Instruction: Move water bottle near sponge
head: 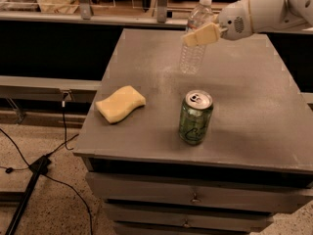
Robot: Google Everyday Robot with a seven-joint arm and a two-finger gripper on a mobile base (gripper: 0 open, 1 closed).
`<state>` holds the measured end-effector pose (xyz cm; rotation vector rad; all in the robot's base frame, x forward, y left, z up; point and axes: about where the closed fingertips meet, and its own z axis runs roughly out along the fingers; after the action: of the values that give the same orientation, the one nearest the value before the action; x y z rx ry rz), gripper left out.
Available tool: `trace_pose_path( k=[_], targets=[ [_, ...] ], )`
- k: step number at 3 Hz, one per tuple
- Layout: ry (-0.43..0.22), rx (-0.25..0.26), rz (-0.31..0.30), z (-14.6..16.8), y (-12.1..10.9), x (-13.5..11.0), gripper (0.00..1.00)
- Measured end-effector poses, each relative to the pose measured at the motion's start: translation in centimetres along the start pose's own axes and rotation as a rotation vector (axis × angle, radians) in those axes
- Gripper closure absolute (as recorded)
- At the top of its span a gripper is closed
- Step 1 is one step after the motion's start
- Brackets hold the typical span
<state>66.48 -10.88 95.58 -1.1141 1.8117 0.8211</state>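
claw point(201, 34) clamped on the water bottle point(190, 58) around its middle, over the counter's point(254, 111) far side. i judged the grip let its base clear the green can point(195, 117). sponge point(120, 103) lay well apart, front left.

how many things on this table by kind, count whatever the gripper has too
water bottle: 1, clamped in the gripper over the far side of the table
sponge: 1
green soda can: 1
total: 3
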Motion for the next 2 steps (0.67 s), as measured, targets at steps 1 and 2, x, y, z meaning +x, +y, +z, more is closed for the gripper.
trace_pose_path(
  k=[1,2],
  targets=[
    [0.025,-0.101,0.023,3.0,4.8,2.1,1.00],
    [0.026,-0.152,-0.033,4.6,7.4,3.1,1.00]
  ],
)
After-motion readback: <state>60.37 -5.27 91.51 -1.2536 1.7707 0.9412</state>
